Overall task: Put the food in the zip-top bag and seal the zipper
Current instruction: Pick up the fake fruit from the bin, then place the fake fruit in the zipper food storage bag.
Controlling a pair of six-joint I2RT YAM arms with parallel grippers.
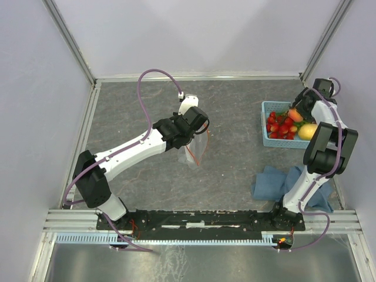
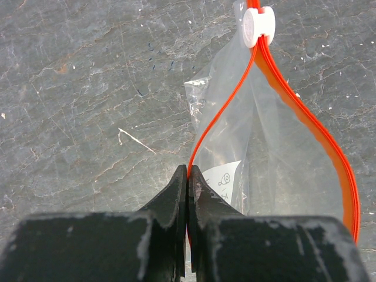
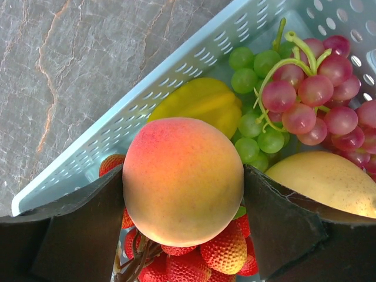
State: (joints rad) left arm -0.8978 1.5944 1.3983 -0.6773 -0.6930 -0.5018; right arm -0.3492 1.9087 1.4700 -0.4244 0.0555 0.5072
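My left gripper [image 2: 188,170] is shut on the red-orange zipper [image 2: 220,111] strip of the clear zip-top bag [image 2: 276,158] and holds it up with its mouth open; the bag also hangs under the gripper in the top view [image 1: 195,150]. A white slider [image 2: 258,24] sits at the far end of the strip. My right gripper [image 3: 183,176] is shut on the orange-red peach [image 3: 183,179] over the light-blue basket [image 1: 267,136]. Below it lie lychees [image 3: 226,252], grapes [image 3: 305,100], a yellow star-shaped fruit [image 3: 197,101] and a yellow mango [image 3: 326,179].
A blue cloth [image 1: 276,183] lies crumpled by the right arm's base. The grey stone-patterned tabletop [image 1: 135,111] is walled by white panels. The basket stands at the far right near the wall.
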